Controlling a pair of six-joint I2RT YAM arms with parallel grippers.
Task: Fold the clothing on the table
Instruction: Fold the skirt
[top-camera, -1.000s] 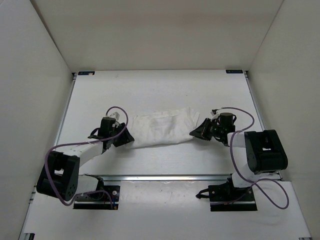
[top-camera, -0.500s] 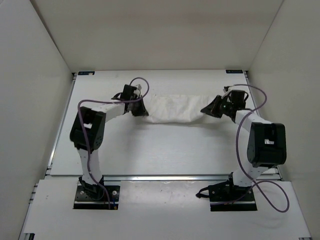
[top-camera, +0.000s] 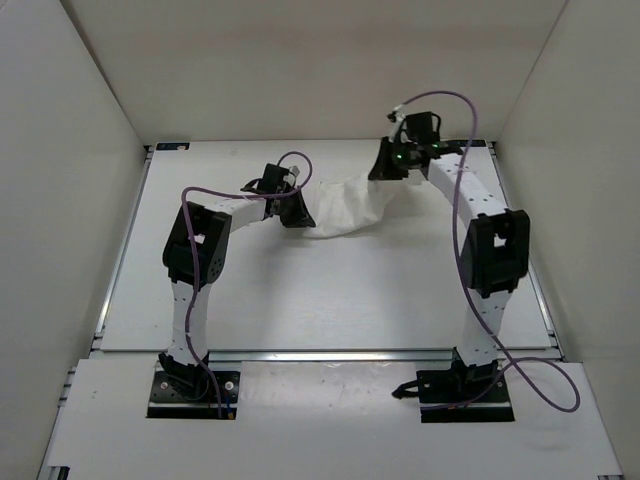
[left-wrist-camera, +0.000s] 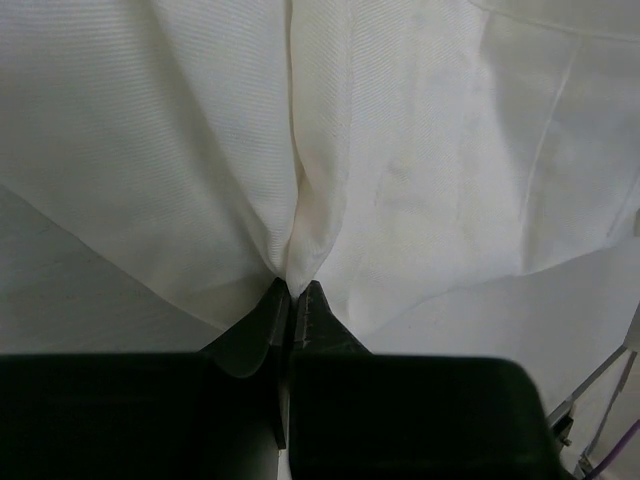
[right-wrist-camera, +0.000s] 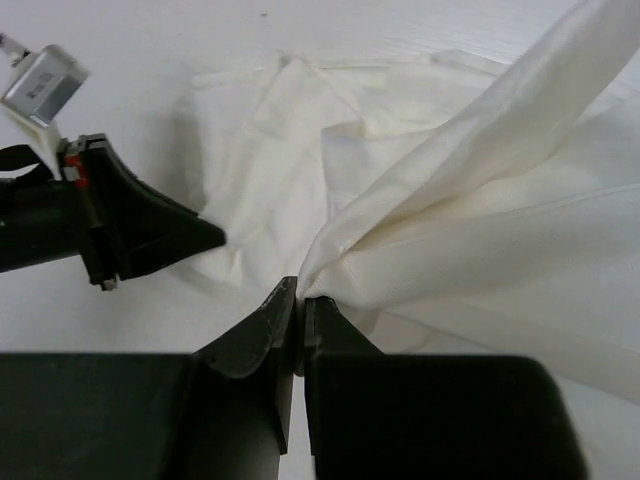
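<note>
The white clothing (top-camera: 345, 202) hangs bunched between my two grippers over the far half of the table (top-camera: 300, 300). My left gripper (top-camera: 303, 213) is shut on its left end; in the left wrist view the cloth (left-wrist-camera: 330, 140) fans out from the pinched tips (left-wrist-camera: 292, 290). My right gripper (top-camera: 384, 165) is shut on the right end and held higher, near the back edge. In the right wrist view the fabric (right-wrist-camera: 480, 220) gathers into the closed tips (right-wrist-camera: 300, 295), and the left gripper (right-wrist-camera: 120, 225) shows black at the left.
White walls (top-camera: 90, 120) enclose the table on three sides. Black corner brackets (top-camera: 172, 147) mark the far corners. A silver rail (top-camera: 330, 354) runs along the near edge, with both arm bases (top-camera: 190, 388) in front of it. Purple cables (top-camera: 440, 100) loop off both wrists.
Both arms carried the clothing from mid-table toward the back. The right gripper then rose and swung left toward the back edge, bunching the cloth. The left gripper closed on the cloth.
</note>
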